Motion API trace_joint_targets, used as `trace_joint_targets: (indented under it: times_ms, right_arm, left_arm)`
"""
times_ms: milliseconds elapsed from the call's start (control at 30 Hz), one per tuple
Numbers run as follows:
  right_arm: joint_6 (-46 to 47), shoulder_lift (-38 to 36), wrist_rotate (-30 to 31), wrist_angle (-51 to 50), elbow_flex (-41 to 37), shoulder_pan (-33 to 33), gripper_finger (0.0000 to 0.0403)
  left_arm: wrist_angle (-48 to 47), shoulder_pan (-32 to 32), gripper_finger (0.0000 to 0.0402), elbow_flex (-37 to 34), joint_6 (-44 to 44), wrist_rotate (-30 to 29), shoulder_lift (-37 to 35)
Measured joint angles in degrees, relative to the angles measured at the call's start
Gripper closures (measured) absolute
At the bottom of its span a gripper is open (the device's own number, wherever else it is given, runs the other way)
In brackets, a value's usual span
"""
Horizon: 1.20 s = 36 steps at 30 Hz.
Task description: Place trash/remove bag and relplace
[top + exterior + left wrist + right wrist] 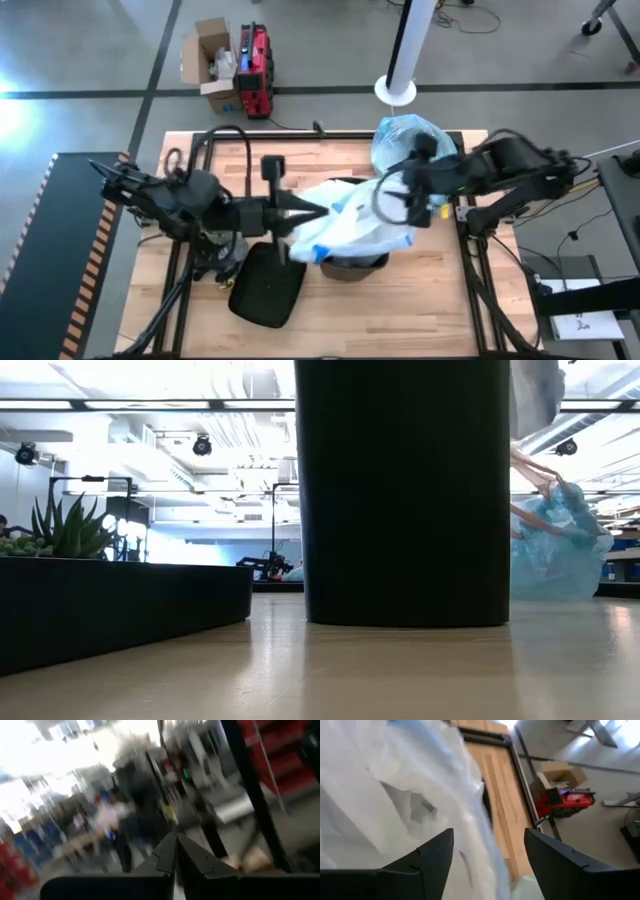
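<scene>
A white translucent plastic bag is draped over the black bin at the table's middle. That bin fills the centre of the low view. My left gripper reaches level from the table's left, shut at the white bag's left edge. My right gripper hangs open over the white bag from the right, its fingers on either side of a bulge of film. The light-blue bag lies bunched on the table's far right, also in the low view. The trash is out of view. My left gripper pinches the white bag's left edge between its shut fingertips, coming level from the table's left. The film runs from the tips across the bin's top. How many layers it holds does not show. My right gripper: whether its fingers touch the film, I cannot tell.
A black lid lies on the table near the front left of the bin. A dark planter with a spiky plant stands at the left of the low view. Beyond the table's far edge are a cardboard box and a red case.
</scene>
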Motion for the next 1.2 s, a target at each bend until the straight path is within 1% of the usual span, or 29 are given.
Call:
trace_joint_targets:
  times_ms: [133,233,333,367,433,500,567,700,800,867,967,1033,1133,1200]
  right_arm:
    - [1.11,-2.87,-0.03,0.13,-0.42,1.55,0.0180]
    - [1.47,-4.01,-0.09,0.93,-0.54,2.42,0.0183]
    - [2.09,-4.09,0.03,1.72,-0.57,3.20,0.0181]
    - [2.04,-3.80,0.00,2.12,-0.57,3.21,0.0179]
    - [1.69,-2.67,-0.13,2.45,-0.61,3.24,0.0175]
    - [0.91,-1.30,-0.15,2.52,-0.65,3.22,0.0171]
    - [0.17,0.03,-0.11,2.71,-0.65,3.20,0.0167]
    - [-1.93,2.72,-0.15,2.89,-0.65,3.22,0.0161]
    - [-2.72,4.28,-0.16,3.14,-0.42,3.20,0.0157]
    - [-3.17,4.99,-0.17,3.65,-0.18,3.20,0.0154]
    - [-3.79,5.12,-2.19,4.45,-0.15,3.20,0.0151]
    - [-4.00,5.39,-4.24,6.41,-0.15,3.20,0.0151]
    - [-5.12,5.50,-6.11,8.32,-0.15,3.82,0.0154]
    - [-6.41,5.52,-6.19,9.85,-0.13,4.10,0.0157]
  left_arm:
    - [-18.69,-3.19,0.0402,-0.03,-11.25,-5.30,-3.64]
    - [-32.59,-6.74,0.0402,-0.07,-23.14,-12.61,-5.87]
    - [-47.03,-9.66,0.0402,-1.06,-37.32,-20.06,-7.21]
    - [-50.48,-10.18,0.0402,-1.96,-41.72,-22.47,-7.34]
    - [-52.85,-10.41,0.0402,-5.22,-47.58,-26.71,-7.35]
    - [-50.78,-10.30,0.0402,-9.76,-48.36,-28.50,-7.35]
    - [-44.58,-9.53,0.0402,-14.80,-45.85,-28.50,-7.20]
    - [-30.35,-7.42,0.0402,-22.50,-36.21,-25.52,-6.21]
    - [-20.21,-6.09,0.0402,-24.47,-29.00,-24.64,-5.86]
    - [-13.46,-4.76,0.0402,-25.09,-24.97,-20.79,-5.86]
    - [-4.97,-1.91,0.0402,-26.11,-21.20,-11.03,-5.82]
    - [-0.94,0.50,0.0402,-27.05,-20.49,-5.50,-5.82]
    - [1.69,4.26,0.0402,-29.12,-20.43,-2.10,-5.82]
    - [4.34,6.27,0.0402,-31.15,-20.52,-0.54,-5.82]
